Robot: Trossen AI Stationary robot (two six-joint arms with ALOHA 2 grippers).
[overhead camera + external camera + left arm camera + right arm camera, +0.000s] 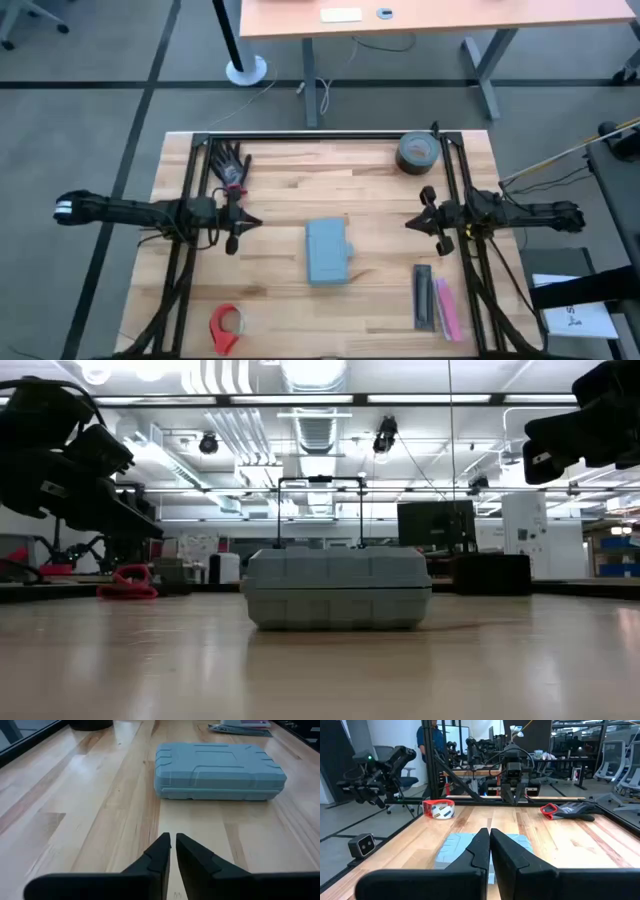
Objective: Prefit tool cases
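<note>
One blue-grey tool case (328,251), one tape roll, one pair of red goggles, one work glove (231,166), two narrow bars (424,296) (446,307), on one wooden table (280,295).

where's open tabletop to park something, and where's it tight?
Open: bare wood between the closed blue-grey case and the left claw, and the strip from the glove to the grey tape roll. Tight: the corner with the black and pink bars, under the right claw, and by the red goggles.

No text, label, brand, number or sign can be read anywhere; the white sheet (578,318) beside the bench (300,290) carries dark marks too small to make out.
</note>
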